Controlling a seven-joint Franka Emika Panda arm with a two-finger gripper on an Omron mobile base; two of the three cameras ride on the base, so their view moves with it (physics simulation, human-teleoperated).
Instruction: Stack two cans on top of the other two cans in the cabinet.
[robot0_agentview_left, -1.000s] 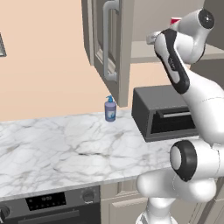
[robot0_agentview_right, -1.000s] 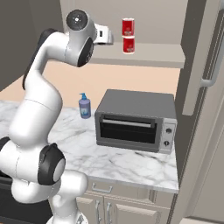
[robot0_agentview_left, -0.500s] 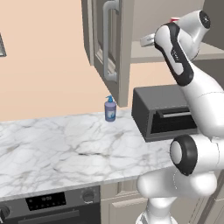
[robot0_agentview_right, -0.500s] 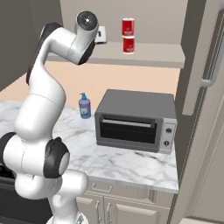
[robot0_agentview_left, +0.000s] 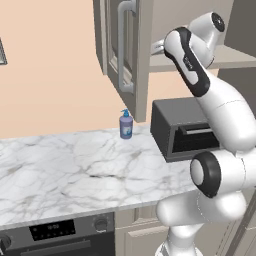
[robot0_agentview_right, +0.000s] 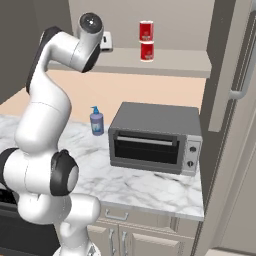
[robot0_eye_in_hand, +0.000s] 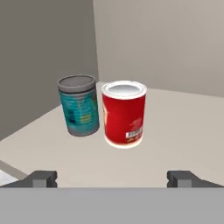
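One pair of cans (robot0_agentview_right: 146, 41) stands stacked on the cabinet shelf (robot0_agentview_right: 175, 59); the hand (robot0_eye_in_hand: 112, 177), fingers apart and empty, faces a red can (robot0_eye_in_hand: 124, 113) beside a teal can (robot0_eye_in_hand: 79, 105), unstacked.

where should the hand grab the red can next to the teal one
Around its straight round side at mid-height, coming level from the front. The red can stands upright, and the teal can crowds one flank, so the open hand must straddle it carefully.

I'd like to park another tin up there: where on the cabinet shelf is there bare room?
Bare shelf lies right of the stacked red cans. Far left is crowded: red can beside teal can, the open gripper facing them.
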